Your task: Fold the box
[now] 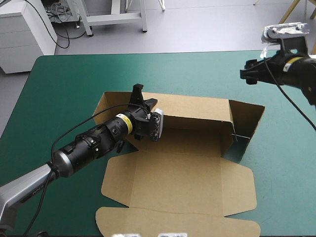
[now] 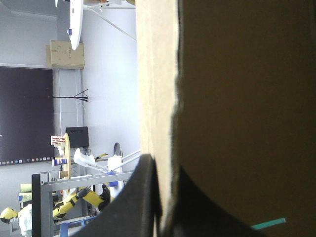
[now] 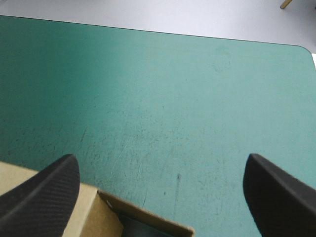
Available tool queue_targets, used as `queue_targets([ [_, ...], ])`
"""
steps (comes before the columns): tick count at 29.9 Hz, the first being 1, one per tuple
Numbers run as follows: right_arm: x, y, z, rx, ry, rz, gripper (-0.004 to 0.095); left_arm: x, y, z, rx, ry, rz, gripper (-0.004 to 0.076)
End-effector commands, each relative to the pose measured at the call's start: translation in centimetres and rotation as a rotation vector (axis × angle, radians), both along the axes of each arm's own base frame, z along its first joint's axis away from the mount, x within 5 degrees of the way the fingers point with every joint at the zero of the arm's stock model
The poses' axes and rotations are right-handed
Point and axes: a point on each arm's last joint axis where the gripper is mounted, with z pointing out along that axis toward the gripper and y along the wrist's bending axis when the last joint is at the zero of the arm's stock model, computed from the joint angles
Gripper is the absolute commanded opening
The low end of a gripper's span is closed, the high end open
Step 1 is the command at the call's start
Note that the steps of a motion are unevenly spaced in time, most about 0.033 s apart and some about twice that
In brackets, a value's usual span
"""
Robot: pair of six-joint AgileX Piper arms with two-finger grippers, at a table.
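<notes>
One box (image 1: 197, 114) wall pinched in my left gripper (image 1: 142, 101); I'd fold it square, right gripper (image 1: 250, 73) hanging wide.

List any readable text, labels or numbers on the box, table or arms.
None can be read.
On the box: no print, plain brown board in every view.
On the table cover: no lettering, plain teal-green.
On the left arm's yellow band and the right arm's yellow band: too small to tell whether they carry any print.
</notes>
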Motion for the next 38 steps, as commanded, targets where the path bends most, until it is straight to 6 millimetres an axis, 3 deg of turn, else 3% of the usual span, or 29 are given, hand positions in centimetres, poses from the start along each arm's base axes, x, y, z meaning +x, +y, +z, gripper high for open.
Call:
queue_targets([
  [1, 2.7, -0.1, 1.6, 0.013, -0.096, -0.019, 0.0828, -0.3, -0.4, -0.8, -0.018, 0.071, 0.031, -0.001],
  [6, 7.0, -1.1, -0.1, 0.064, 0.005, -0.032, 0.0828, -0.3, -0.3, -0.8, -0.036, 0.096, 0.053, -0.001],
  [10, 9.9, -2.4, -3.1, 0.094, 0.136, -0.05, 0.0828, -0.2, -0.2, -0.9, -0.035, 0.105, 0.063, -0.001],
  [17, 12.1, -3.0, -8.0, 0.09, 0.338, -0.05, 0.0827, -0.2, -0.2, -0.9, -0.086, 0.145, 0.094, -0.001],
  [24, 10.9, -3.0, -12.0, 0.078, 0.488, -0.04, 0.0824, -0.2, -0.2, -0.9, -0.093, 0.151, 0.099, -0.001],
  [32, 7.0, -3.1, -11.7, 0.063, 0.506, -0.023, 0.0823, -0.2, -0.1, -1.0, -0.085, 0.165, 0.118, -0.001],
  [38, 3.7, -2.5, -12.7, 0.059, 0.534, 0.072, 0.0823, -0.2, 0.1, -1.2, -0.067, 0.177, 0.138, -0.001],
])
